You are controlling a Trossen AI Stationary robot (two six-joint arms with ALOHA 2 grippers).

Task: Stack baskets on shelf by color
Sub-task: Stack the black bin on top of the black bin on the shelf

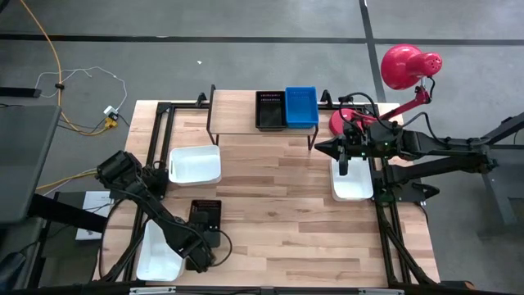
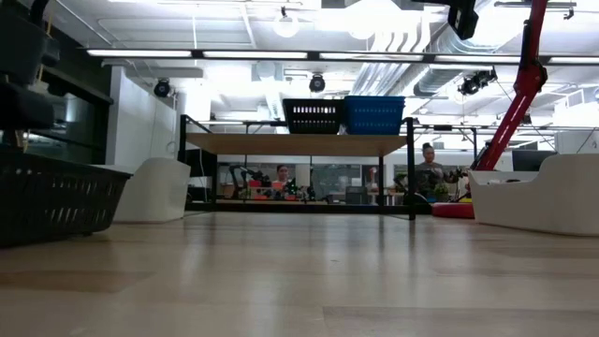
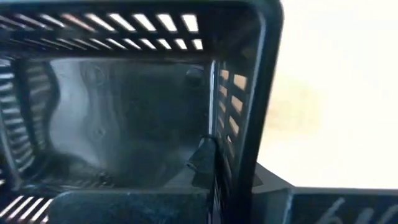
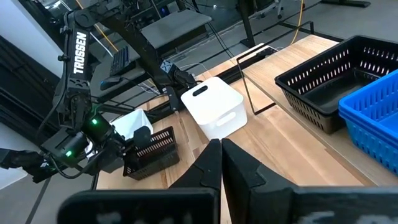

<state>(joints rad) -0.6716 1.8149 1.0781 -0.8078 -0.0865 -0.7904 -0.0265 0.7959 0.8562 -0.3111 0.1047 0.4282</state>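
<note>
Left pincer [image 1: 206, 242] pinches the wall of a black basket [image 1: 205, 216] that rests on the surface [image 1: 278, 221], well in front of the shelf [image 1: 237, 123]. We see the right pincer [image 1: 329, 147] pressed together above a white basket [image 1: 352, 185], just right of the shelf's front right leg. On the shelf, a second black basket [image 1: 270, 110] and a blue basket [image 1: 300, 106] sit touching side by side. Two more white baskets [image 1: 195, 165] [image 1: 158, 254] lie left of and behind the held basket, one each.
</note>
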